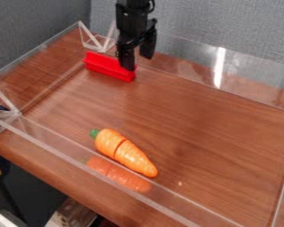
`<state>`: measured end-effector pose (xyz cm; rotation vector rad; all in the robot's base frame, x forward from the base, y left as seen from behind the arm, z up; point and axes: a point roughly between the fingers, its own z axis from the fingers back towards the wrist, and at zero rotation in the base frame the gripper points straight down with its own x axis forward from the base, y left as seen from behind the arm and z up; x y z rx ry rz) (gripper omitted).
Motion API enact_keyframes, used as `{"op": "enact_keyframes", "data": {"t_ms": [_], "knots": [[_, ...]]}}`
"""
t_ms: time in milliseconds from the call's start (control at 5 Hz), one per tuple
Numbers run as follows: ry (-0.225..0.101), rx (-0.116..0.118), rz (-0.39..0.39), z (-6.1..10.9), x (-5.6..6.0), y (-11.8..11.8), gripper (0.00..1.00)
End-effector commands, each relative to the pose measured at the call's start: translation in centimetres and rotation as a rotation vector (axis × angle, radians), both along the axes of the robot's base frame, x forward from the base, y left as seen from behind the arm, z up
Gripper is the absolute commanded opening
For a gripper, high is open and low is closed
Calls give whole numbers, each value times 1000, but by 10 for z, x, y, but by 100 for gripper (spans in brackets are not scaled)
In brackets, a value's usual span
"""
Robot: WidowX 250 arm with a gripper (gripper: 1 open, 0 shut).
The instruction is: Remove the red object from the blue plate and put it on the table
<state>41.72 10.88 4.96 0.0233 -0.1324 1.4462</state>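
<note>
Looks like red block (pixel 110 66) sits on surface (pixel 180 124) near eleven o'clock, just down-left of tool (pixel 136 61); tool's fingers parted, apparently holding nothing.

From my feed, the table (pixel 186 133) is a glossy reddish-brown wood-grain surface, w/ pale vertical glare at the far side, right of ctr. Clear low walls run along its edges. I see two things lying on it. The red object (pixel 109 66), a rectangular block, is flat on the wood near the far wall, left of ctr, long side facing my cam. The carrot (pixel 125 152), orange w/ a green tip, lies at the near side, slanted, green end up-left, narrow end down-right, just beside the near wall, which shows its reflection.
</note>
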Motion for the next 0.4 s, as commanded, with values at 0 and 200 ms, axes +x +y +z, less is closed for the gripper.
{"op": "enact_keyframes", "data": {"t_ms": [0,200], "knots": [[-52,28,38,4,0,10,100],[-46,32,46,-9,-3,13,100]]}}
